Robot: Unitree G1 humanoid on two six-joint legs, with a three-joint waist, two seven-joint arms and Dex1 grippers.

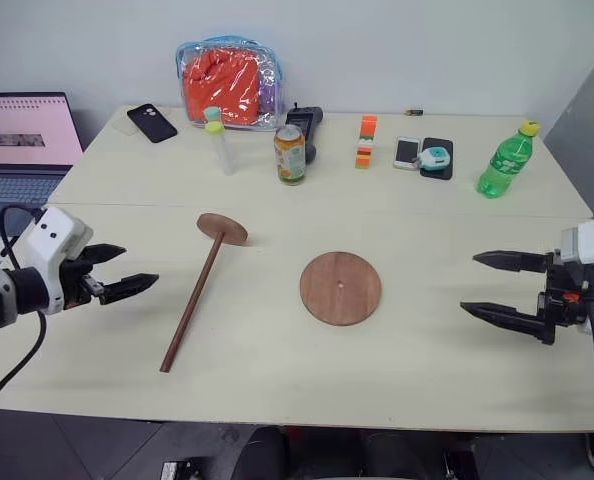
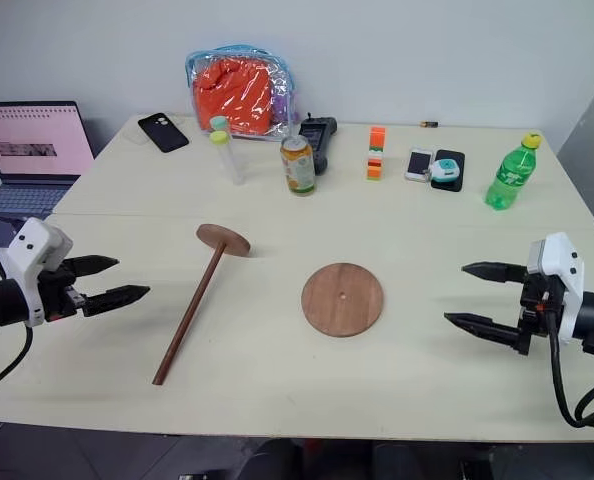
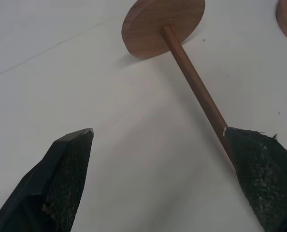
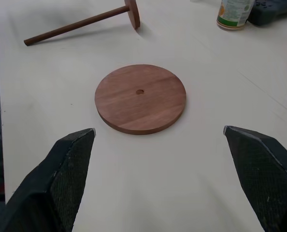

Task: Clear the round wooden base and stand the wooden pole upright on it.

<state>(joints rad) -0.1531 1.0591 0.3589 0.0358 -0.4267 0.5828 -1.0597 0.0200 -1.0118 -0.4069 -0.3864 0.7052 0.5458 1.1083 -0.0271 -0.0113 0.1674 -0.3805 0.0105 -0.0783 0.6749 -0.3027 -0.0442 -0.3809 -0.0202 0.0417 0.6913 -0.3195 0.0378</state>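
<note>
The round wooden base point(image 1: 340, 288) lies bare at frame centre, so the robot should next grasp the wooden pole point(image 1: 194, 309), lying left of centre, mid-shaft and tip it disc-end up. The left gripper point(image 1: 127, 270), at the left edge, has its 2 fingers apart, near the pole without touching it. The right gripper point(image 1: 489, 284) hangs spread at the right edge, well apart from the base.

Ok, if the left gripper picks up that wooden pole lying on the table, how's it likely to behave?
The wooden pole looks rigid, so it probably won't flex. The disc on one end likely makes it end-heavy, tipping in a mid-rod grip. Pushed, it may swing around that disc rather than roll straight.
</note>
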